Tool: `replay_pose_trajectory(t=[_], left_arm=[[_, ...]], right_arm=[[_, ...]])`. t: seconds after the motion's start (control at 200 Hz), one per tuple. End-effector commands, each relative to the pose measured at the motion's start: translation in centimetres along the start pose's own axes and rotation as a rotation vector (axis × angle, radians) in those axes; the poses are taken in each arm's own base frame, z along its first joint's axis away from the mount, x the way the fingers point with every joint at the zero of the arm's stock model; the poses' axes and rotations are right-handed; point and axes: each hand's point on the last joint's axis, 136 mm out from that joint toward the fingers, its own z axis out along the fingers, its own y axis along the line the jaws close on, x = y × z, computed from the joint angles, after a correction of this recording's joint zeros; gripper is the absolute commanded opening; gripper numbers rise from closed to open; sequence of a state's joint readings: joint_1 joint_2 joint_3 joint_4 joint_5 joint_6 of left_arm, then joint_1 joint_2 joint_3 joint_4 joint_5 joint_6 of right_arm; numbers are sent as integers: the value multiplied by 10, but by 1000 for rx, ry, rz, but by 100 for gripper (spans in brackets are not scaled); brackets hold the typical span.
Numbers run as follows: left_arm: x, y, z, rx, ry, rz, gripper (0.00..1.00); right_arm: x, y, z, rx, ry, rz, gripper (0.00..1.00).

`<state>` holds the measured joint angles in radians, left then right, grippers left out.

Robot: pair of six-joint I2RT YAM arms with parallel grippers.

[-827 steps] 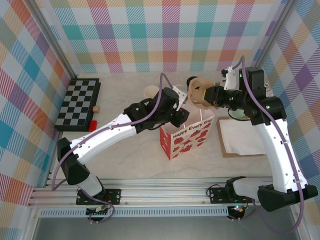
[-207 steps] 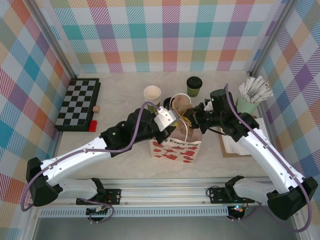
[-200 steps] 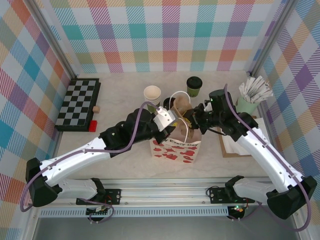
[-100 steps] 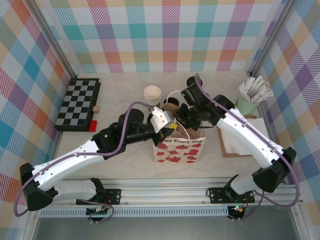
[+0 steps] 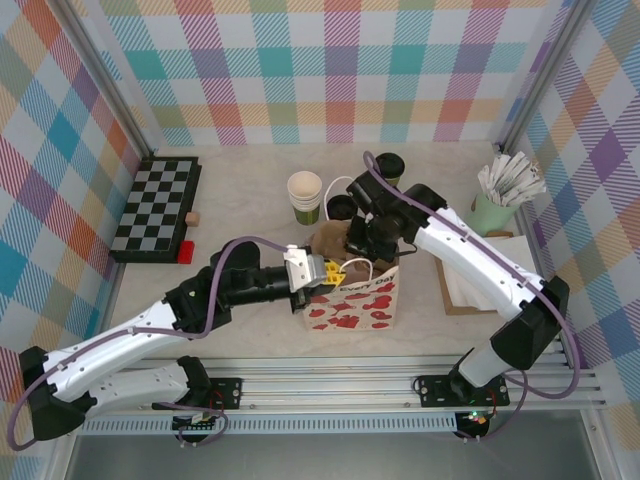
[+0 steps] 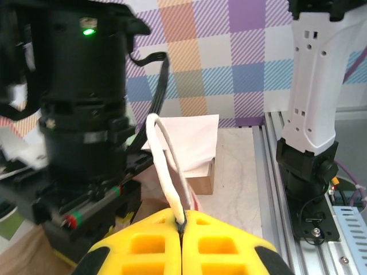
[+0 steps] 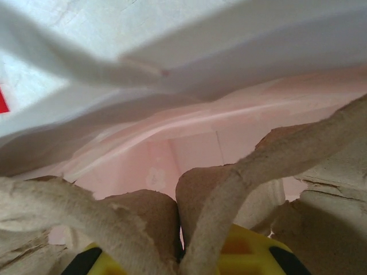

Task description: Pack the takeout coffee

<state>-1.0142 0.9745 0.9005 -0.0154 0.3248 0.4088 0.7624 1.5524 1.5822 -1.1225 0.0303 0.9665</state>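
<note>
takeout coffee (image 5: 391, 163) likely light, crushable: grip mid-wall under lid; left gripper (image 6: 181, 229) pinches bag handle (image 6: 163, 160), right gripper (image 7: 180, 252) clamps pulp carrier (image 7: 241, 177).

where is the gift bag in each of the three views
top external: the gift bag stands in the middle of the picture, hearts facing the near edge.
left wrist: its white handle loops up at lower centre, pinched by the shut left gripper.
right wrist: its pale pink inside wall spans the upper picture.
shared landmark: the brown pulp carrier, at the bag's mouth in the top view, in the foreground of the right wrist view.
</note>
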Motion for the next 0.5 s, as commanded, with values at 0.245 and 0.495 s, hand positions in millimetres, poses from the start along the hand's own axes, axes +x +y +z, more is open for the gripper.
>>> replay_pose_trajectory(t=[0.245,0.495], left_arm=[[-7,-18,10,81,-10,138,1],[-24,24,-32,-180,5,68,81]], right_arm=[[15,-20,30,229,3,-203,0],[17,-15,25,170,-15,-364,0]])
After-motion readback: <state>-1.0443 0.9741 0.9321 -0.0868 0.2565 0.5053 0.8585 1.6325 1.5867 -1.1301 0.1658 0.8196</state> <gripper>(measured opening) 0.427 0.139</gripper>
